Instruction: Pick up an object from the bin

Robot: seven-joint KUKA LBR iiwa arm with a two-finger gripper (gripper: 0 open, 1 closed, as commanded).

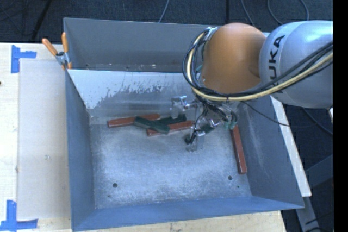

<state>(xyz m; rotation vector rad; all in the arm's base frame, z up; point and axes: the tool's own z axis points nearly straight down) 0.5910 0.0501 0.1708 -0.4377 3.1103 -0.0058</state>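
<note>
A grey metal bin point(136, 182) holds a few loose pieces on its scuffed floor as a silver KUKA arm point(304, 62) reaches in from the view's right. The arm's rounded orange cover point(231, 57), ringed by black and yellow cables point(191, 70), hangs directly above the gripper point(191, 138) and hides part of it. The gripper is low over the middle of the bin floor, pointing down and toward the view's left. Whether it is apart, together or clamped on anything cannot be told from this angle.

To the right of the gripper, near it but apart, a long reddish-brown stick point(238, 150) lies along the foot of the bin's right wall, running toward the front corner. Well to the left of the gripper a flat reddish-brown strip point(126, 122) lies nearly level on the floor. Between that strip and the gripper a dark green piece point(148, 121) lies slanted, its near end resting on a short brown stick point(175, 127). The short brown stick is the thing nearest to the gripper: its right end reaches just beside the gripper's tip, at the gripper's upper left. Contact between the two cannot be made out. The floor in front of the gripper, toward the bin's near wall, is bare metal with pale scratch marks.
</note>
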